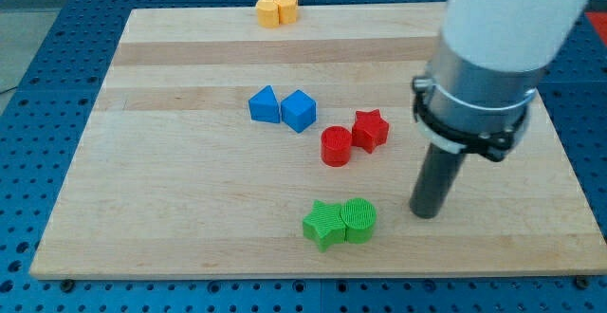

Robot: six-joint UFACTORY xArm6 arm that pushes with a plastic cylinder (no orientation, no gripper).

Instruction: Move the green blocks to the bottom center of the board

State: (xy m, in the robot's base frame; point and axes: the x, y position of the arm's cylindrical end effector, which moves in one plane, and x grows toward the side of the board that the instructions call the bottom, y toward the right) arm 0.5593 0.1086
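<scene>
Green blocks sit low on our wooden board (190,247), near the view's bottom centre, with our rod just to their right.

Two green blocks touch side by side: a green star (323,224) on the left and a green cylinder (359,220) on the right. Above them, from left to right, we see a blue wedge-like block (265,105) touching a blue cube (298,111), then a red cylinder (336,147) touching a red star (370,130). Two yellow blocks (276,9) sit at the top edge. My tip (426,215) rests right of the green cylinder, apart from it; we carry no claw, so nothing is grasped.
</scene>
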